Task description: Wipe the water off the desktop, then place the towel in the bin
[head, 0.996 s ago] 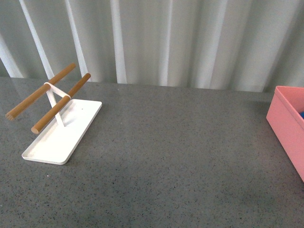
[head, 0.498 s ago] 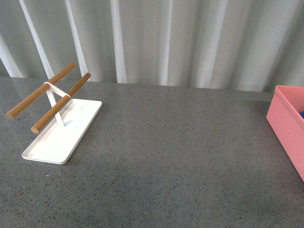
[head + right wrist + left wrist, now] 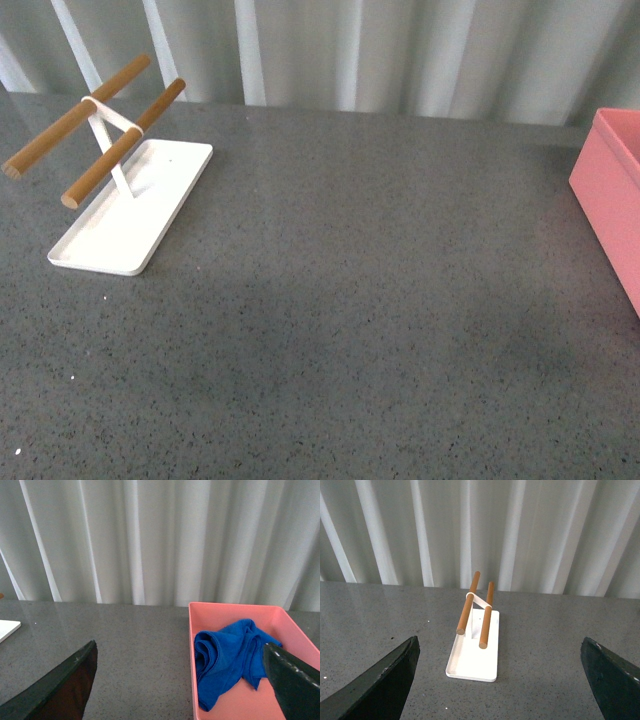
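Speckled grey desktop (image 3: pixel 370 300), seen from the robot's body, with neither arm in that view. At far left stands a white tray (image 3: pixel 120 235) bearing two wooden rods (image 3: pixel 125 143) on a thin white upright; the rods slope and overhang the tray's near-left end. Behind the desk hangs a pale pleated curtain (image 3: pixel 400 50). At the right edge only one wall of the pink bin (image 3: pixel 610 205) shows. The middle of the desk between tray and bin carries nothing that blocks the way.

Left wrist view: the left gripper (image 3: pixel 500 680) is released, its two dark fingers (image 3: pixel 385 680) spread wide to either side, with the tray and rods lying well beyond them, apart from both.

Right wrist view: the right gripper (image 3: pixel 180 685) is likewise spread wide and grasps nothing. The blue towel (image 3: pixel 232 655) lies crumpled inside the bin, on its floor. One dark finger (image 3: pixel 295 680) overlaps the bin's right side in this view; whether it touches the towel cannot be told.
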Controlling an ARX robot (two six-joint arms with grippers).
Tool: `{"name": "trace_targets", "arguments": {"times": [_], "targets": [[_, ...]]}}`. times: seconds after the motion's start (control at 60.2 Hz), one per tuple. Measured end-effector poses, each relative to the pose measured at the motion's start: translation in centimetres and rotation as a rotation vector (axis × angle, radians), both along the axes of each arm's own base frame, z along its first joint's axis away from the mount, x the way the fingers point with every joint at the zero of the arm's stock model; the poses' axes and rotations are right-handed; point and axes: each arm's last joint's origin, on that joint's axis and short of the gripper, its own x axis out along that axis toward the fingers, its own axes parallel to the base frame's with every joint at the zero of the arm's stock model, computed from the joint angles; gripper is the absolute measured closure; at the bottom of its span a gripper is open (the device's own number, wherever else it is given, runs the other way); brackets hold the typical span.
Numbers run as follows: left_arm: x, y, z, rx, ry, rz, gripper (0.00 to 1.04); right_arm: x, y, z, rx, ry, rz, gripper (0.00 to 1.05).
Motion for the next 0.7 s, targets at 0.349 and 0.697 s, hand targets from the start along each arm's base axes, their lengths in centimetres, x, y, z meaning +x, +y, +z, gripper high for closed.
{"name": "trace_targets", "arguments": {"times": [0.349, 0.697], "targets": [[0.00, 0.00, 0.00, 0.000, 0.000, 0.000, 0.07, 0.00, 0.00, 0.00, 0.000, 0.000, 0.000, 0.07], [0.00, 0.00, 0.00, 0.000, 0.000, 0.000, 0.07, 0.00, 0.00, 0.00, 0.000, 0.000, 0.000, 0.07]]}}
